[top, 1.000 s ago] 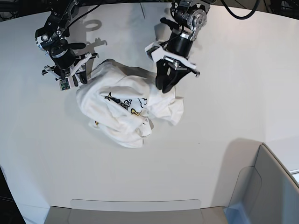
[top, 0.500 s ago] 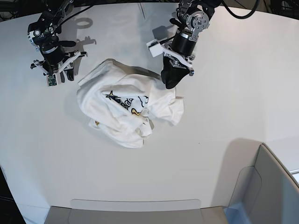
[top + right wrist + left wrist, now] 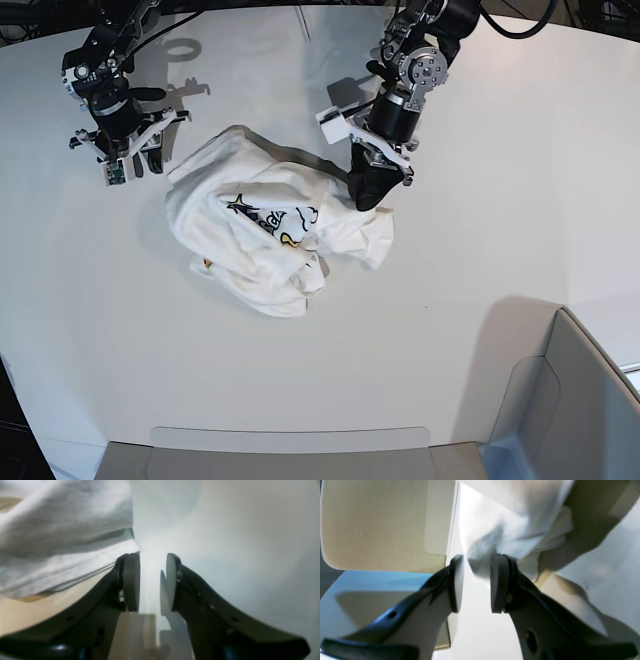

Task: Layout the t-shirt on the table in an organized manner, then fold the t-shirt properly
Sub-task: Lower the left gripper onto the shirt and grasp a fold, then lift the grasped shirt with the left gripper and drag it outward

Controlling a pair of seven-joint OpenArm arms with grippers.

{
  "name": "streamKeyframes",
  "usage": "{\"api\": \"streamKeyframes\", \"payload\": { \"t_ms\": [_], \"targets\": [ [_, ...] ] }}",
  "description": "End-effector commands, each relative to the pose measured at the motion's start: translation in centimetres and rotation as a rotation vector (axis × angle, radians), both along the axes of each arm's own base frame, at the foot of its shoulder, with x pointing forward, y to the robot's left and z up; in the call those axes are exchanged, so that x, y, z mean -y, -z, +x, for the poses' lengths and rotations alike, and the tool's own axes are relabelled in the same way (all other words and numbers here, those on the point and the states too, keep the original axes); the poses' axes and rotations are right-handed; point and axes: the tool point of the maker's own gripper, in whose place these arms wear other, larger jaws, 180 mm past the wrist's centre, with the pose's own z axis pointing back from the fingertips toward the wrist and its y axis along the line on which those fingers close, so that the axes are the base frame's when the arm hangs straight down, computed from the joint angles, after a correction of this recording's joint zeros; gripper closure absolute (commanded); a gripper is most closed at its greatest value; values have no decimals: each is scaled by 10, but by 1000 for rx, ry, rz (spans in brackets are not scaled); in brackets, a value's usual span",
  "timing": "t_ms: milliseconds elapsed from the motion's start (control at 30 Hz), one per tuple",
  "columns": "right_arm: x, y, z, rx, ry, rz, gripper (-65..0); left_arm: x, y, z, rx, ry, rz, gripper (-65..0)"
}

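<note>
The white t-shirt [image 3: 265, 225] lies crumpled in a heap on the white table [image 3: 480, 200], with part of its print showing. My left gripper [image 3: 366, 200] is at the heap's upper right edge. In the left wrist view [image 3: 477, 560] its jaws stand narrowly apart, with a fold of the t-shirt [image 3: 520, 517] just beyond the tips. My right gripper [image 3: 135, 165] is just off the heap's upper left. In the right wrist view [image 3: 152, 560] its jaws stand a little apart with nothing between them, and the t-shirt [image 3: 62, 530] lies beside the left finger.
A grey bin-like corner piece [image 3: 580, 400] stands at the front right. It shows in the left wrist view [image 3: 382, 525] as a beige panel. A low grey ledge [image 3: 290, 445] runs along the front edge.
The left gripper opened slightly at the shirt's edge and shifted slightly toward the heap. The right gripper drew back off the shirt to the upper left.
</note>
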Motion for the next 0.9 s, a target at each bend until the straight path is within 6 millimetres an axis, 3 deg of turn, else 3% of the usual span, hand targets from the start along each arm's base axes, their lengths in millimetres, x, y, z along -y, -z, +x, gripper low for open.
{"api": "streamKeyframes", "payload": {
  "t_ms": [0,267,400,500,600,700,867],
  "targets": [
    [-2,-13,7,54,-13,4,-184,4,-14,9,53,2,-15,-194],
    [-2,-13,6,54,-13,4,-184,18,-16,14,62,34,-25,-181],
    [-1,-13,6,53,-12,2,-184,37,-27,16,78,30,-83,-21],
    [-1,-13,6,53,-12,2,-184,46,-41,25,95,-19,-134,0],
    [-1,-13,7,55,-12,2,-184,40,-67,37,148,-78,-182,0],
    [-1,-13,7,57,-12,2,-184,22,-105,45,233,-150,-238,0],
    [-1,-14,9,61,-12,3,-184,-44,-161,54,380,-353,-306,0]
  ]
}}
